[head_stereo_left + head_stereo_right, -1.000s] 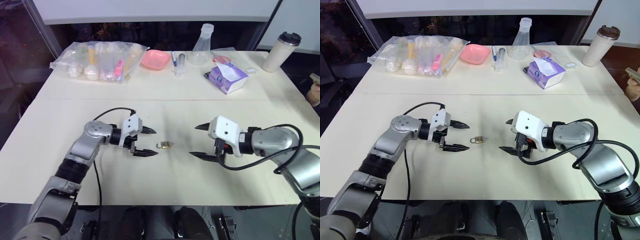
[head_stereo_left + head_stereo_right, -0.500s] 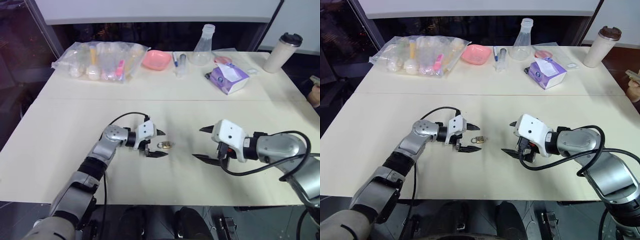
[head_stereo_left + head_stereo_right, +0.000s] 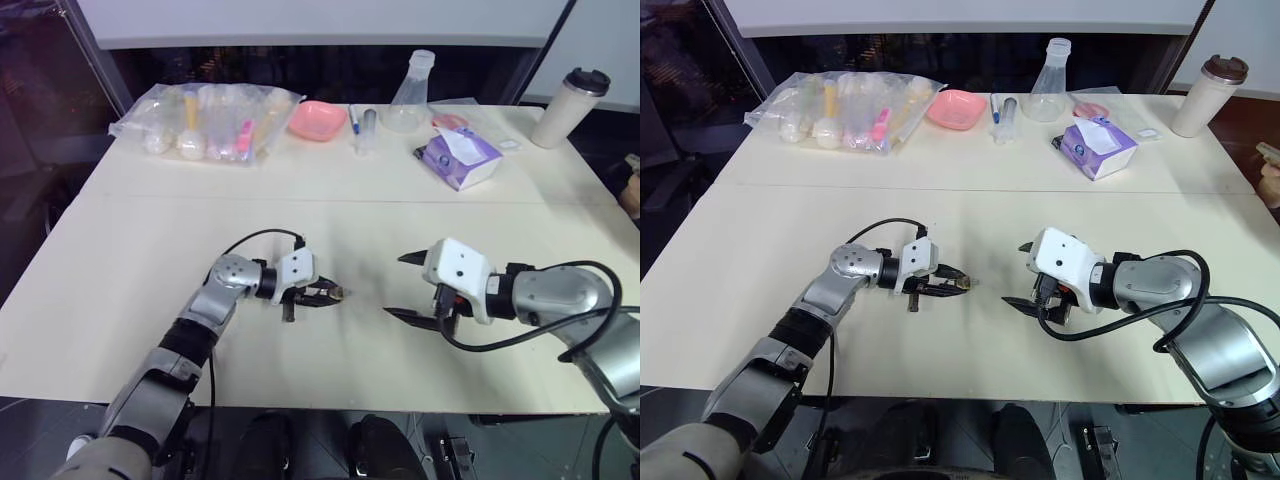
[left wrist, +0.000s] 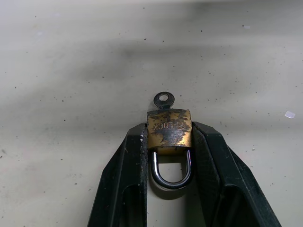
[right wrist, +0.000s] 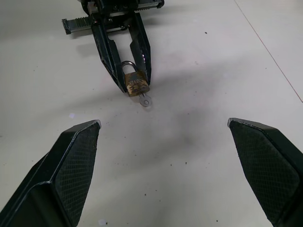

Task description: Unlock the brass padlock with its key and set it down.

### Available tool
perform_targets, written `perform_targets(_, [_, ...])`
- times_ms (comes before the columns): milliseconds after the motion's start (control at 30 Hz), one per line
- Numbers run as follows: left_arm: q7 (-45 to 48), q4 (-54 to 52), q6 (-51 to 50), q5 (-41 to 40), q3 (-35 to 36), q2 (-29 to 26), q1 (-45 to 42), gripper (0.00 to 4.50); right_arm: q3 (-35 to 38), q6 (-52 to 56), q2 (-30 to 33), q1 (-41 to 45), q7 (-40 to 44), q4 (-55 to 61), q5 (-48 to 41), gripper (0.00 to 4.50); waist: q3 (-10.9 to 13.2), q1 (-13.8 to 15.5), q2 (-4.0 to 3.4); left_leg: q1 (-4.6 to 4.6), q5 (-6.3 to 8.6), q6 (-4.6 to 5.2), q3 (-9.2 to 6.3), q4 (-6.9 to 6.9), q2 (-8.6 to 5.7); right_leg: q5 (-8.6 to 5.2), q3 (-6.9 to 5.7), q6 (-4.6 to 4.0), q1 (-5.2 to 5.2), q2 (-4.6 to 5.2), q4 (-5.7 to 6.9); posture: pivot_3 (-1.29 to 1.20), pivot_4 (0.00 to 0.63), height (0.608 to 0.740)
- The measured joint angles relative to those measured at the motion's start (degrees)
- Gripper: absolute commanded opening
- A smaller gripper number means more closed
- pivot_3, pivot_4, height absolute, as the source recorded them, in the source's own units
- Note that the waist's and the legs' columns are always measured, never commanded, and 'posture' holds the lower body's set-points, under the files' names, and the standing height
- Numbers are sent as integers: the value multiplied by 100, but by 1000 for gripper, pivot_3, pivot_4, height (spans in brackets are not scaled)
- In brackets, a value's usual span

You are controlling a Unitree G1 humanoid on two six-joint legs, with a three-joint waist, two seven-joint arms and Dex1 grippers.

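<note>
The brass padlock lies on the cream table, a small worn yellow body with a silvery shackle. Its key sticks out of the body's far end. My left gripper is shut on the padlock, one black finger pressing each side of the body, low over the table. My right gripper hovers a short way to the right, open wide with nothing in it and pointing at the padlock; the key's head faces it.
At the table's back stand a clear bag of small items, a pink bowl, a glass flask, a purple tissue pack and a lidded cup. A person's hand shows at the right edge.
My left gripper slid right until its open fingers straddled the padlock, then closed on the body. The right gripper stayed where it was, open.
</note>
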State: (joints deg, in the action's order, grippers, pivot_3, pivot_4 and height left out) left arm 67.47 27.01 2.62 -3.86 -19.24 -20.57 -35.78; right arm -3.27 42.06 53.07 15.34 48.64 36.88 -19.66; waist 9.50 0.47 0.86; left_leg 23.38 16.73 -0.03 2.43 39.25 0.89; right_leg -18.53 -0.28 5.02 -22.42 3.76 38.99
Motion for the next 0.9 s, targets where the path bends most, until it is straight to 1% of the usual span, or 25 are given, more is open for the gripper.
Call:
perform_targets(100, [30,37,-121,-72,64,-156,-73,745,-156,-53,-130,158,-62,-12,56,4500,1,-44,1,1,0,0,0,-1,4,0,0,0,-6,-5,4,0,150,715])
perform_targets(167, [148,67,-342,-170,239,-432,-161,745,-266,-124,-271,270,-116,-16,96,4500,1,-120,1,5,0,-1,-1,-4,5,0,0,0,-14,-8,7,0,150,715])
perform_targets(267, [397,88,-587,-337,553,-772,-290,745,-404,-234,-393,392,-168,-133,212,4500,1,-119,1,9,0,-1,-1,-5,4,0,-1,0,-18,-10,8,0,150,715])
perform_targets(400, [1251,-46,-1025,-811,742,-1202,-632,745,-1008,-1127,-519,800,-220,-604,979,4500,4,-101,6,19,-1,-2,1,-3,1,-1,-2,0,-26,-11,6,0,150,715])
perform_targets(433, [1388,-79,-1110,-891,835,-1282,-800,745,-1243,-1533,-541,924,-255,-838,1335,4500,4,-89,5,19,-1,-2,2,-1,-2,-1,-2,0,-25,-11,6,0,150,715])
perform_targets(533, [1608,-188,-1230,-1038,932,-1290,-1151,745,-1645,-2370,-860,1139,-419,-1468,2020,4500,4,-90,5,19,-1,-1,6,0,-7,-1,-2,1,-24,-14,5,0,150,715])
perform_targets(700, [1668,15,-1121,-924,828,-1057,-1208,745,-2072,-3719,-1445,1478,-952,-2429,3089,4500,4,-136,5,19,-3,-5,16,-2,0,-1,1,1,-36,-16,12,0,150,715])
perform_targets(800, [1687,51,-1033,-866,752,-1021,-1207,745,-2139,-4111,-1628,1604,-1073,-2611,3477,4500,5,-130,6,20,-5,-8,16,-4,3,-1,2,1,-40,-17,15,0,150,715])
perform_targets(900, [1685,92,-922,-798,752,-1034,-1207,745,-2116,-4242,-1750,1634,-1104,-2704,3632,4500,5,-126,6,20,-5,-9,18,-3,2,-1,2,1,-38,-15,15,0,150,715])
